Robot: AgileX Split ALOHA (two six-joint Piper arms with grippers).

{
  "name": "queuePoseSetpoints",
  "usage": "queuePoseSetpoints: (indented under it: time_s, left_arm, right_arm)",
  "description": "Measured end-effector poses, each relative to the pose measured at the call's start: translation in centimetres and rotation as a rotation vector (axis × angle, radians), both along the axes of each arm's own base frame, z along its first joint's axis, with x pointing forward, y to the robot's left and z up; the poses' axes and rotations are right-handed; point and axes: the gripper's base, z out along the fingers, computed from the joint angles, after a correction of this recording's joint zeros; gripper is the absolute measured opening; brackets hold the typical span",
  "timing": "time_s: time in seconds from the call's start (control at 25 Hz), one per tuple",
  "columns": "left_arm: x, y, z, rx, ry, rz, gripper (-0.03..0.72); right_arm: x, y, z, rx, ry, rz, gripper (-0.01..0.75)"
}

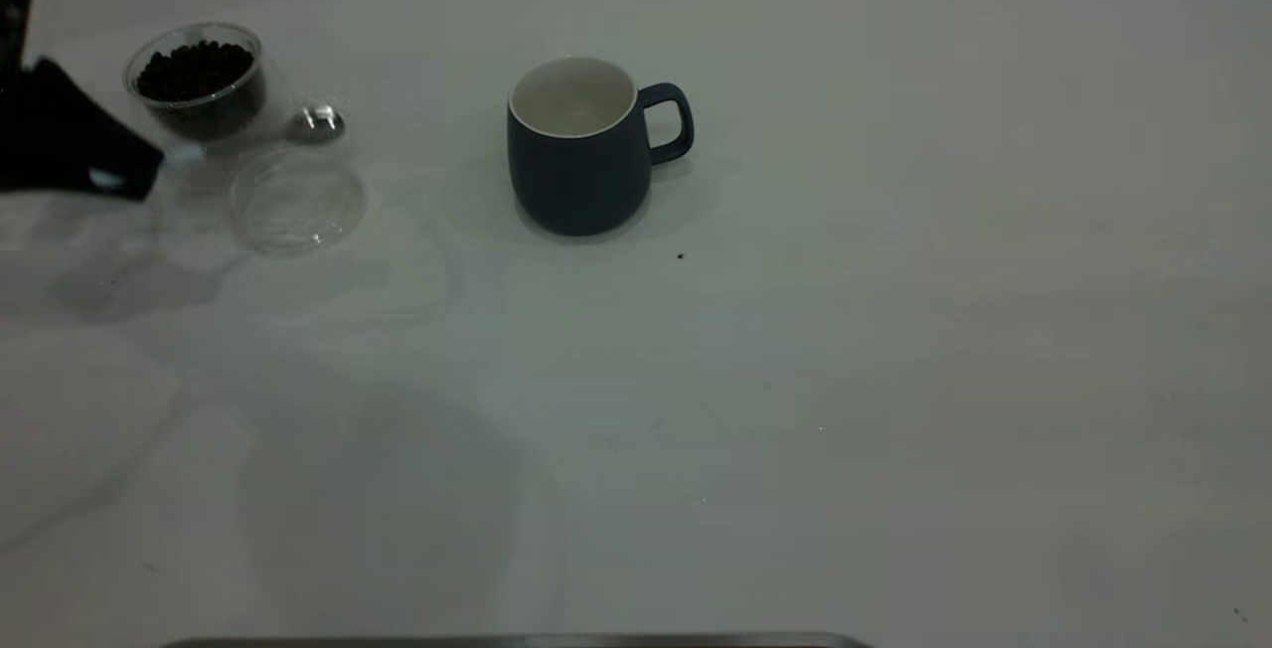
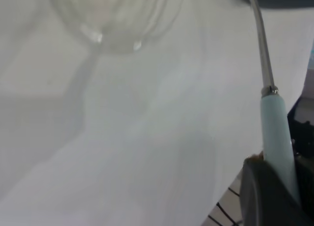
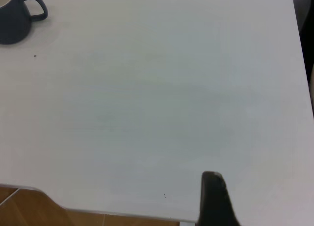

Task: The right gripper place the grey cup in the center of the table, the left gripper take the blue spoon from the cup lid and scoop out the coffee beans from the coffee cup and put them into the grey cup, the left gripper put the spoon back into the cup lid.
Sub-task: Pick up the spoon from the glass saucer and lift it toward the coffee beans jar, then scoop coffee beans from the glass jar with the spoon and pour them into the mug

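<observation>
The grey cup (image 1: 586,146) stands upright near the middle of the table (image 1: 795,380), handle to the right, off-white inside empty; the right wrist view shows it far off (image 3: 12,17). At the far left the coffee cup (image 1: 199,81) holds coffee beans (image 1: 194,70). The clear cup lid (image 1: 298,201) lies flat in front of it. My left gripper (image 1: 149,166) is shut on the blue spoon's pale handle (image 2: 277,133). The spoon's metal bowl (image 1: 316,123) sits between coffee cup and lid. My right gripper (image 3: 215,199) hangs over the table's edge, far from the cup.
A single dark speck (image 1: 680,255) lies just in front of the grey cup. The table's right half and front are bare white surface. In the right wrist view the table edge (image 3: 122,212) and brown floor show below it.
</observation>
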Motion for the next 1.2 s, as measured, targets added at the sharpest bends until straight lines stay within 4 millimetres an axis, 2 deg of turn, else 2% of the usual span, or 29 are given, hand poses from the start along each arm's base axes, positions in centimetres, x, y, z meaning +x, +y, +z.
queuePoseSetpoints:
  time_s: [0.12, 0.36, 0.52, 0.64, 0.84, 1.2]
  left_arm:
    - [1.6, 0.7, 1.9, 0.031, -0.041, 0.025, 0.133]
    - [4.9, 2.0, 8.8, 0.107, -0.218, 0.056, 0.133]
    - [6.4, 3.0, 11.5, 0.191, -0.249, 0.079, 0.133]
    - [6.4, 3.7, 11.7, 0.285, -0.202, 0.071, 0.133]
    - [5.6, 4.8, 10.5, 0.432, -0.107, 0.016, 0.133]
    - [5.6, 4.9, 9.2, 0.414, -0.078, 0.023, 0.133]
  right_arm:
    - [0.0, 0.0, 0.0, 0.0, 0.0, 0.0, 0.453]
    - [0.0, 0.0, 0.0, 0.0, 0.0, 0.0, 0.453]
    - [0.0, 0.0, 0.0, 0.0, 0.0, 0.0, 0.453]
    - [0.0, 0.0, 0.0, 0.0, 0.0, 0.0, 0.453]
    - [0.0, 0.0, 0.0, 0.0, 0.0, 0.0, 0.453]
    - [0.0, 0.0, 0.0, 0.0, 0.0, 0.0, 0.453]
